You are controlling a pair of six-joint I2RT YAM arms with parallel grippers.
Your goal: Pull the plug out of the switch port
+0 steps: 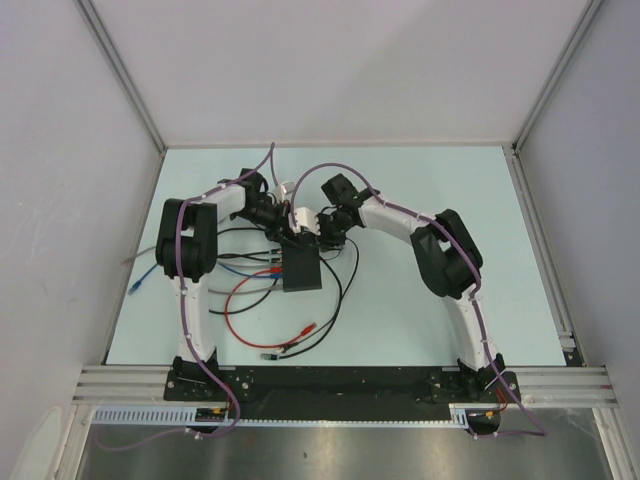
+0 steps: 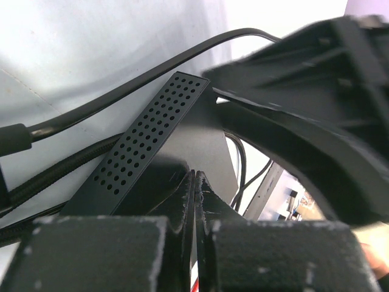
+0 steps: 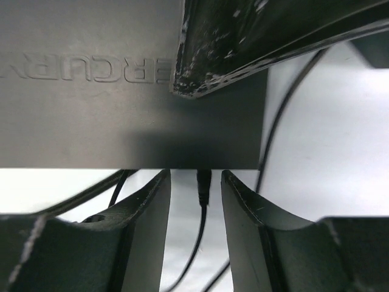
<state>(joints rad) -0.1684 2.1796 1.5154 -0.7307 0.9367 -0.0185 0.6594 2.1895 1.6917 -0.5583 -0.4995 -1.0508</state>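
The switch (image 1: 301, 271) is a flat matte black box lying mid-table with cables running from it. In the left wrist view its perforated side (image 2: 146, 143) and flat top show. My left gripper (image 2: 196, 175) is shut and empty, its tips down on the switch's top; it also shows in the top view (image 1: 289, 228). In the right wrist view the lettered top of the switch (image 3: 91, 103) fills the upper half. A thin black plug (image 3: 203, 182) sits in its near edge. My right gripper (image 3: 196, 176) is open, one finger either side of the plug, not touching it.
Red, black and blue cables (image 1: 250, 295) lie looped on the table left and in front of the switch. Red clips (image 1: 305, 327) lie near the front and a blue connector (image 1: 136, 287) at the left. A white part (image 1: 303, 217) sits between the two wrists. Walls enclose three sides.
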